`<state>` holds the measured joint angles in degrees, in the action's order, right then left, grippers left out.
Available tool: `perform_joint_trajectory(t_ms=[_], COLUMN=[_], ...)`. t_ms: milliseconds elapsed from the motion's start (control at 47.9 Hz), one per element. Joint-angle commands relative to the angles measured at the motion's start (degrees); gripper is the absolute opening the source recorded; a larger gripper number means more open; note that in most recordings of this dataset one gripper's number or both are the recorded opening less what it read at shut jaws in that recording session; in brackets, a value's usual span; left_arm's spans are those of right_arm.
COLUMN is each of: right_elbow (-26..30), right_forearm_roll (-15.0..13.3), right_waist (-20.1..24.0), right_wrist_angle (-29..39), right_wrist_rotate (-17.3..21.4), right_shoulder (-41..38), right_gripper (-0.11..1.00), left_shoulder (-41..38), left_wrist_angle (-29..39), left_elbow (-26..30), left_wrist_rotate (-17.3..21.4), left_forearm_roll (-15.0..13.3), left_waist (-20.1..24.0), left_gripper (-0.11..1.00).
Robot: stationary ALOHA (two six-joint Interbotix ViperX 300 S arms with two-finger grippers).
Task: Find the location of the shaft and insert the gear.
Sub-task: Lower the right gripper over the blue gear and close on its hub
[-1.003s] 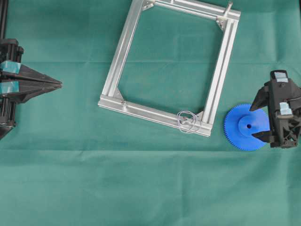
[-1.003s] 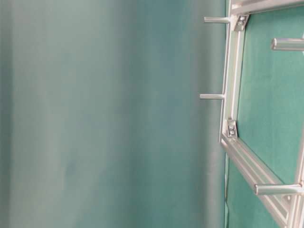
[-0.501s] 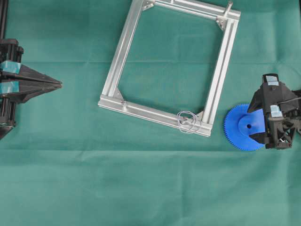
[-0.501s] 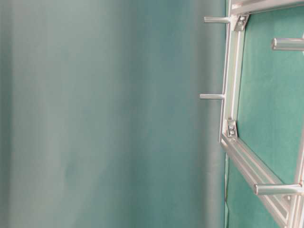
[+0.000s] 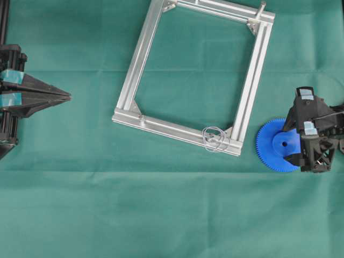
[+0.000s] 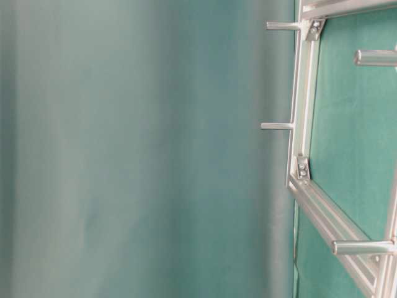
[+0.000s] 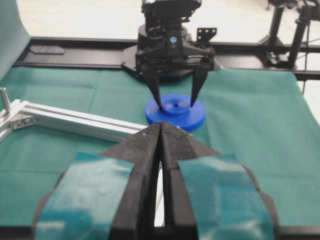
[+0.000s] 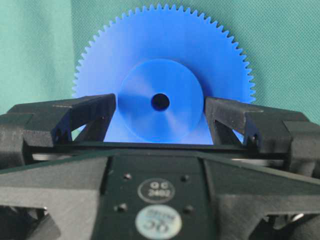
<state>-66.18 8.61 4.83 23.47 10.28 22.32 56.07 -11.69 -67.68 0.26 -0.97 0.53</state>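
Descent over the last second has brought the right tool [image 5: 294, 145] down around the gear [image 5: 275, 145], jaws spread wide either side of its hub, not yet gripping. Gear lies flat on the worktop [image 5: 161, 215], just right of the frame [image 5: 252, 80]; the shaft [image 5: 214, 139] waits nearby. Left tool [image 5: 67, 95] stays pinched together.

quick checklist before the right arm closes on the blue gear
1. Right gripper open: ok.
2. Its fingers stand either side of the hub of the gear: ok.
3. Fingers low enough to catch the hub: cannot tell.
4. Gear lying flat on the green cloth: ok.
5. Shaft ringed by wire loops, on the frame corner, nothing on it: ok.
6. Left gripper shut, away from the frame: ok.
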Motion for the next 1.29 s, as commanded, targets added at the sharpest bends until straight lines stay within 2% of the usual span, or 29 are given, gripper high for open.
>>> perform_joint_trajectory(t_ms=[0, 731, 835, 961, 1274], right_elbow=[0.4, 0.4, 0.4, 0.4, 0.7], right_forearm_roll=[0.4, 0.4, 0.4, 0.4, 0.4], right_waist=[0.2, 0.2, 0.2, 0.2, 0.2], right_wrist_angle=[-0.7, -0.3, 0.6, 2.5, 4.3], right_wrist_rotate=[0.0, 0.1, 0.1, 0.1, 0.1], right_shoulder=[-0.7, -2.4, -2.4, -2.4, -2.4], right_gripper=[0.92, 0.9, 0.86, 0.71, 0.7], left_shoulder=[-0.6, -0.6, -0.7, -0.7, -0.7], left_wrist_angle=[-0.4, -0.4, -0.4, -0.4, -0.2], left_elbow=[1.6, 1.6, 1.6, 1.6, 1.6], left_wrist_rotate=[0.0, 0.0, 0.0, 0.0, 0.0], left_forearm_roll=[-0.1, 0.0, -0.1, -0.1, -0.1], left_waist=[0.1, 0.1, 0.2, 0.2, 0.1], left_gripper=[0.01, 0.01, 0.01, 0.01, 0.01])
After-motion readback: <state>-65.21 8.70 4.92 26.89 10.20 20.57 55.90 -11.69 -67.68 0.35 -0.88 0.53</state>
